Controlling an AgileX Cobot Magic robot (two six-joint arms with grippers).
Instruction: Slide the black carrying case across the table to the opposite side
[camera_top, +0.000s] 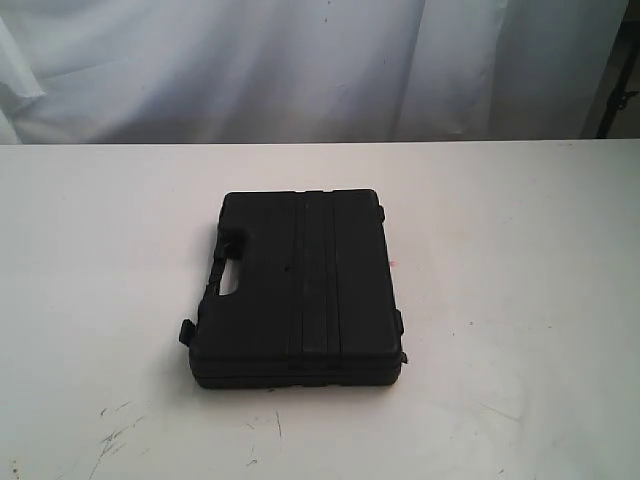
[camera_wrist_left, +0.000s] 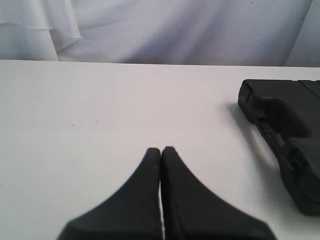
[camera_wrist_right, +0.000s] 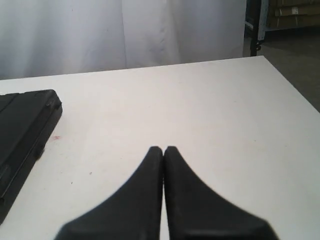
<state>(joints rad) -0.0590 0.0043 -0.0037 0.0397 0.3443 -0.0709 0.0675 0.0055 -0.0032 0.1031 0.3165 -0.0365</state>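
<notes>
Black carrying case (camera_top: 300, 290), ribbed, likely plastic, on scuffed white table (camera_top: 520, 300) — both end effectors (camera_wrist_left: 161, 150) (camera_wrist_right: 163, 149) closed, empty.

Case (camera_top: 300, 290): solid black, same-colour raised bands running lengthwise down the lid. Table (camera_top: 520, 300): white, with dark scuff marks (camera_top: 115, 435) and one tiny pink spot (camera_top: 392, 264). Curtain (camera_top: 300, 60): plain white, greyish in the folds. Left gripper (camera_wrist_left: 161, 150) and right gripper (camera_wrist_right: 163, 149): black.
</notes>
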